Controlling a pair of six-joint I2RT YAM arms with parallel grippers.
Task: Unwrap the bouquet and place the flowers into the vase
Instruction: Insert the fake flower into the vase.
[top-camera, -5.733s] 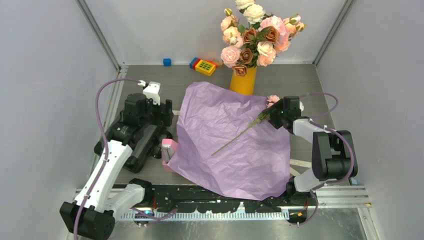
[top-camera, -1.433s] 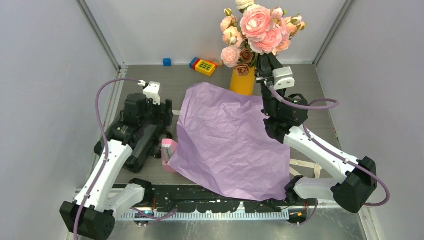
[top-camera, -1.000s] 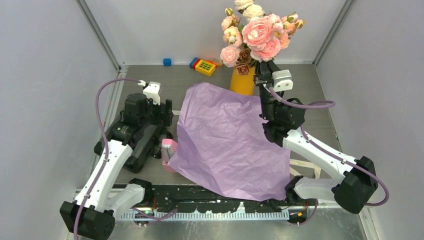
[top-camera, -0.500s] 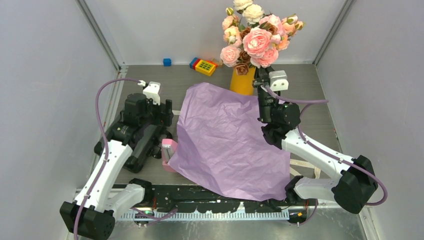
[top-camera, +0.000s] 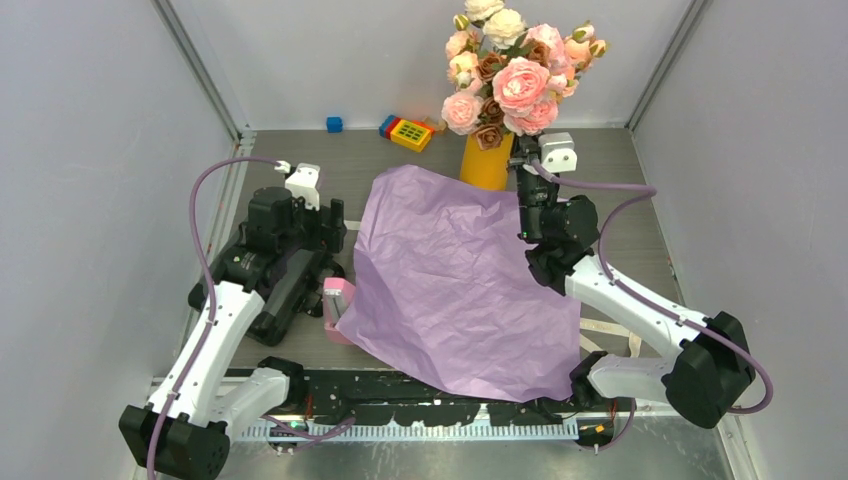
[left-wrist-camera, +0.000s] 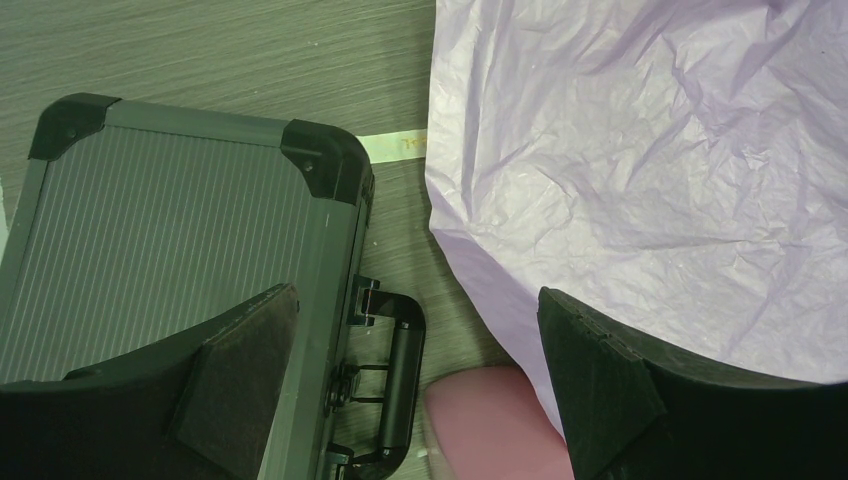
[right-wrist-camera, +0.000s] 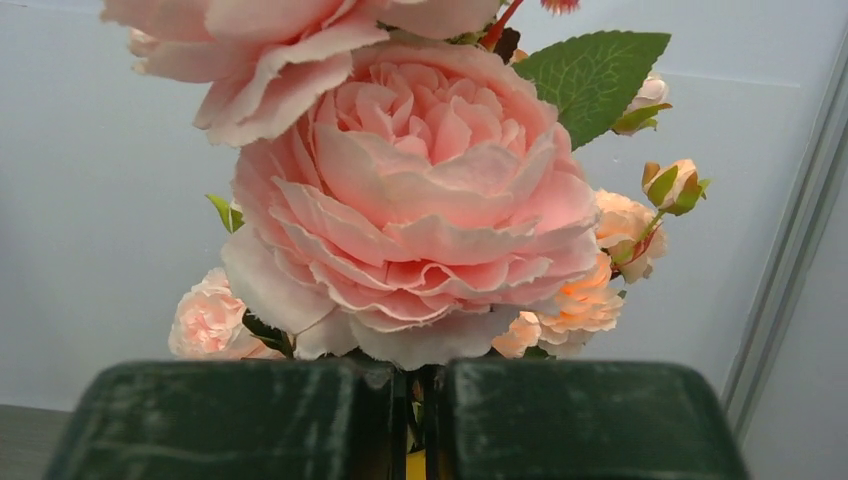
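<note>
1. Top: right hand (top-camera: 524, 152) pinched the rose (top-camera: 520, 85) by its stem, just over the vase (top-camera: 487, 165). Best bet: lower straight, get the stem inside the rim, release once seated. Crowded flowers (top-camera: 478, 70) in the vase could block it. Paper (top-camera: 460, 280) lay open on the surface, toy (top-camera: 405, 131) behind.
2. Left wrist: left hand (left-wrist-camera: 415, 300) spread, holding nothing, over the case (left-wrist-camera: 180, 220) edge beside the paper.
3. Right wrist: pads (right-wrist-camera: 250, 420) pressed together on the stem; rose filled the view.

back edge: 1 blue cube (top-camera: 334, 124) | just right of it: 1 yellow-red toy block (top-camera: 408, 131) | left: grey ribbed case (left-wrist-camera: 170, 230), handle (left-wrist-camera: 404, 385) beside pink object (left-wrist-camera: 490, 425)
</note>
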